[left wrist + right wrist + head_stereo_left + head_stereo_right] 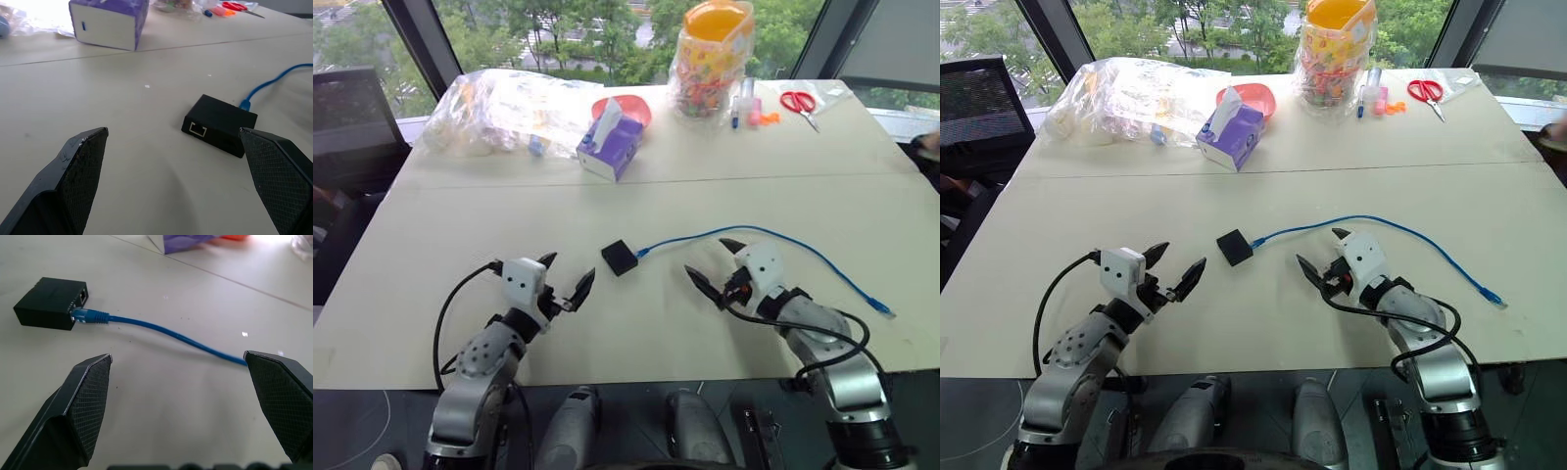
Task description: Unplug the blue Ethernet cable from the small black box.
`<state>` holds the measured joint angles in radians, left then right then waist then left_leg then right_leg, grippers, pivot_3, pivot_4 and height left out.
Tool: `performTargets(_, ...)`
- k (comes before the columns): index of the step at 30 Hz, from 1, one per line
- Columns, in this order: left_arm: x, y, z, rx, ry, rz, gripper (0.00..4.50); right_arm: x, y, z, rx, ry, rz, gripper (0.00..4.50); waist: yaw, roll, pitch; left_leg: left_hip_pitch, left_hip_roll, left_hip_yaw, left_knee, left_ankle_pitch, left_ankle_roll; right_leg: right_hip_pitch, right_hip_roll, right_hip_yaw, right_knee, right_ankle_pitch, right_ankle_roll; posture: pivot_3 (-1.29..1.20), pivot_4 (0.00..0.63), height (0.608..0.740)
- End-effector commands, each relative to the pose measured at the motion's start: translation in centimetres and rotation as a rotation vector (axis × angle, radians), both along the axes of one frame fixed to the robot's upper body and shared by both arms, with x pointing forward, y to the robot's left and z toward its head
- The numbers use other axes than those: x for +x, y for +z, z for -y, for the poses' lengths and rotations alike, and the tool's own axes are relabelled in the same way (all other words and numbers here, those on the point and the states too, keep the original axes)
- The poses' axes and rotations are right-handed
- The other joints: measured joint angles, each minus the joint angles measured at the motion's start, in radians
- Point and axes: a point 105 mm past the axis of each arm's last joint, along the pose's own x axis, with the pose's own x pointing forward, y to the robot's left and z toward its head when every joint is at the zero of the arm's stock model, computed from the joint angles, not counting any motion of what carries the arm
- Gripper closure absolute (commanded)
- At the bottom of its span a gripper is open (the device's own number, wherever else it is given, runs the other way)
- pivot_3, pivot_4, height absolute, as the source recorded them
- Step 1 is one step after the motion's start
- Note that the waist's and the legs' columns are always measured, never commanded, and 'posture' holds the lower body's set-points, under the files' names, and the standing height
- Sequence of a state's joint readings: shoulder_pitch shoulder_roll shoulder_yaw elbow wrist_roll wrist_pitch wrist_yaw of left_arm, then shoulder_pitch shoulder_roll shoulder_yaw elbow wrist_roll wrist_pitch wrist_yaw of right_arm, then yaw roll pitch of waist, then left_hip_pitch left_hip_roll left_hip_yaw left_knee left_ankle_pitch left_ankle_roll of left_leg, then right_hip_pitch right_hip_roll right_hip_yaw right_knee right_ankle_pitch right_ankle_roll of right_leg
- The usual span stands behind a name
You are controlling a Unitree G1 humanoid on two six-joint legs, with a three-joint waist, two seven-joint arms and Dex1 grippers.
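Two pale beige boards butted together make up the desk [636, 196], and beyond it windows look out on green trees. Along the far edge sit a crinkled clear plastic bag [499, 108], a tall clear jar with an orange lid [710, 59], a purple tissue box [610, 147] and red-handled scissors [798, 103]. Down the middle, the thin bright-blue Ethernet cable [773, 240] arcs from its loose plug near the right edge over to the small matte black box [619, 257], lying flat between both arms. Left end effector [566, 276] hovers near the box, fingers spread wide, gripping nothing. Right end effector [717, 264] likewise gapes apart beside the cable. Left wrist view catches an empty port on the box's near face; right wrist view shows the blue plug seated in another side.
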<state>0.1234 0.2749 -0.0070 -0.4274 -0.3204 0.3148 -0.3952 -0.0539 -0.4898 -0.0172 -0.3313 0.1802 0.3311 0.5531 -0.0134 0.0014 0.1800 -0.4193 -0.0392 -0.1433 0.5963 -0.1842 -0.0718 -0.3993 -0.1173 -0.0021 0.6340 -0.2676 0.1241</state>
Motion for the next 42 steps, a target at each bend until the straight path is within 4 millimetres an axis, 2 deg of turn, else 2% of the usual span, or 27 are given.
performTargets(1,-0.4,1.4,-0.1,-0.012,-0.059,0.017,0.03,1.2,3.2,-0.6,0.012,0.123,0.030,0.00,-0.002,0.000,0.000,0.000,0.000,0.000,0.000,0.000,0.000,0.000,0.000,0.000,0.000,0.000,0.000,0.00,0.150,0.726)
performTargets(3,-0.8,1.2,0.2,0.013,-0.119,-0.006,0.03,1.7,4.5,-1.4,-0.017,0.235,0.002,0.00,-0.004,0.000,0.000,0.001,0.000,0.000,0.000,0.000,0.000,0.000,0.000,0.000,0.000,0.000,0.000,0.00,0.150,0.726)
performTargets(6,-1.1,1.0,0.4,0.028,-0.174,-0.030,0.03,2.6,5.1,-2.3,-0.067,0.360,-0.066,0.00,-0.001,0.000,0.000,0.001,0.000,0.000,0.000,0.000,0.000,0.001,0.000,0.000,0.000,0.000,0.000,0.00,0.150,0.726)
performTargets(10,-1.0,1.3,0.3,0.053,-0.192,-0.024,0.03,4.7,6.0,-4.0,-0.153,0.489,-0.141,0.00,-0.001,0.000,0.001,0.000,0.000,0.001,0.000,0.000,0.000,0.001,0.000,0.000,-0.001,0.000,0.000,0.00,0.150,0.726)
performTargets(16,-0.7,1.8,-0.3,0.089,-0.177,-0.004,0.03,7.4,5.6,-5.2,-0.337,0.596,-0.240,0.00,-0.003,0.000,0.001,0.001,0.000,0.001,-0.001,0.000,0.000,0.000,0.000,0.000,-0.001,0.000,0.000,0.00,0.150,0.726)
performTargets(21,-1.0,2.0,-1.1,0.117,-0.163,0.005,0.03,8.5,4.5,-6.1,-0.558,0.736,-0.283,0.00,-0.009,0.000,0.001,0.001,0.000,0.002,-0.001,0.000,0.000,0.000,0.000,0.001,-0.001,0.002,0.003,0.00,0.150,0.726)
performTargets(24,-1.2,1.9,-1.3,0.132,-0.150,0.009,0.03,9.3,3.9,-6.9,-0.618,0.764,-0.320,0.00,-0.016,0.000,0.001,0.001,0.000,0.002,-0.002,0.000,0.000,-0.001,0.000,0.001,0.000,0.002,0.003,0.00,0.150,0.726)
performTargets(32,-1.5,1.9,-1.7,0.127,-0.099,0.018,0.03,10.1,2.9,-9.1,-0.717,0.796,-0.312,0.00,-0.030,0.001,0.001,0.001,0.000,0.002,-0.003,0.000,-0.001,-0.001,0.001,0.001,0.001,0.002,0.003,0.00,0.150,0.726)
performTargets(37,-1.7,2.0,-2.1,0.126,-0.079,0.018,0.03,9.9,1.7,-8.9,-0.793,0.823,-0.318,0.00,-0.031,0.001,0.002,0.002,0.000,0.002,-0.003,0.001,-0.001,-0.004,0.001,0.003,0.006,0.002,0.004,0.00,0.150,0.726)
performTargets(42,-2.6,2.0,-2.0,0.096,-0.152,-0.046,0.03,9.6,1.4,-9.9,-0.779,0.853,-0.323,0.00,-0.032,0.001,0.002,0.007,0.000,0.002,-0.003,0.001,-0.001,-0.005,0.001,0.004,0.015,0.001,0.003,0.00,0.150,0.726)
